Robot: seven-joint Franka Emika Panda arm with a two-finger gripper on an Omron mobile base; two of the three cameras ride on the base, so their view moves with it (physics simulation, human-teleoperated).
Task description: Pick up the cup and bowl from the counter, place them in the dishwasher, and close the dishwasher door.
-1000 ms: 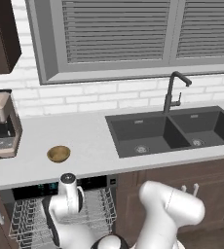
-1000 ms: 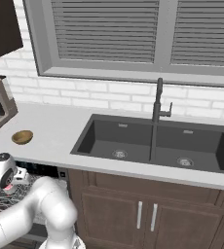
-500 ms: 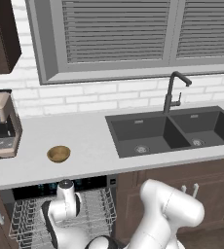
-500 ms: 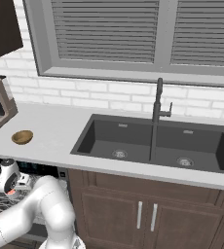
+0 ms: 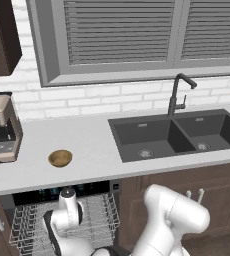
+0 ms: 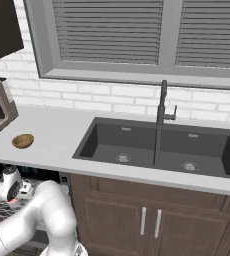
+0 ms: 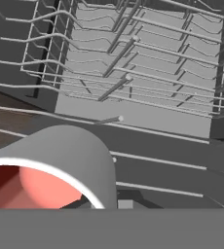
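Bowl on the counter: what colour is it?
Golden-brown, like wood or brass; the bowl shows best in the left base view.

Lighting is flat and even, classic render look, no obvious source, with the counter coming out bright and almost shadowless while the sink basins go dark. It gets dim under the counter edge around the wire rack. Both base views are soft and a bit pixelly, and the cup up close in the hand view has slightly fuzzy edges.
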